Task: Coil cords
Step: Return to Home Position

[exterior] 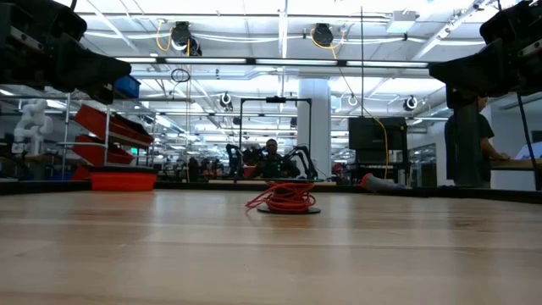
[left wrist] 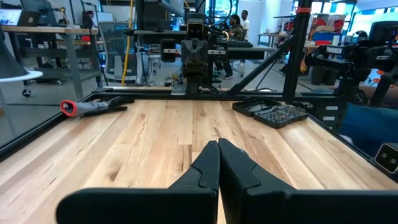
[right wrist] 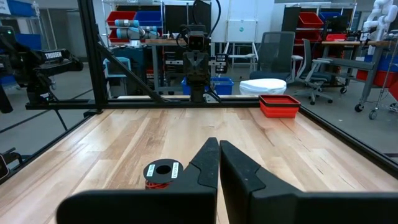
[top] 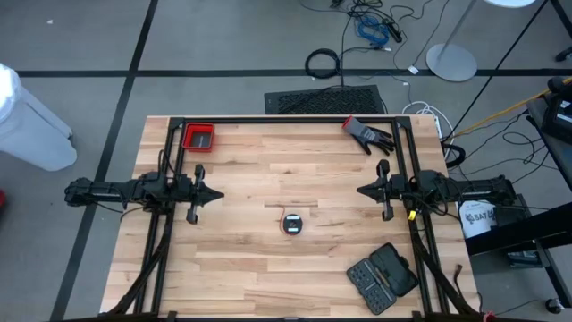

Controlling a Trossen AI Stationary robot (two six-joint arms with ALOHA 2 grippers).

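Observation:
The thin red cord is wound in a small heap on its round black disc [top: 292, 223], which rests flat on the wooden table near the middle. It shows in the low view [exterior: 284, 198] and the right wrist view [right wrist: 163, 173]. My left gripper [top: 217, 192] is shut and empty at the table's left side, its tips [left wrist: 218, 147] pointing toward the right. My right gripper [top: 362, 190] is shut and empty at the right side, its tips [right wrist: 219, 145] pointing toward the left. Both are apart from the cord.
A red tray [top: 198, 136] stands at the far left corner. A black and red glove [top: 368, 134] lies at the far right. An open black bit case [top: 382, 276] lies at the near right. Black frame rails run along the table's far, left and right sides.

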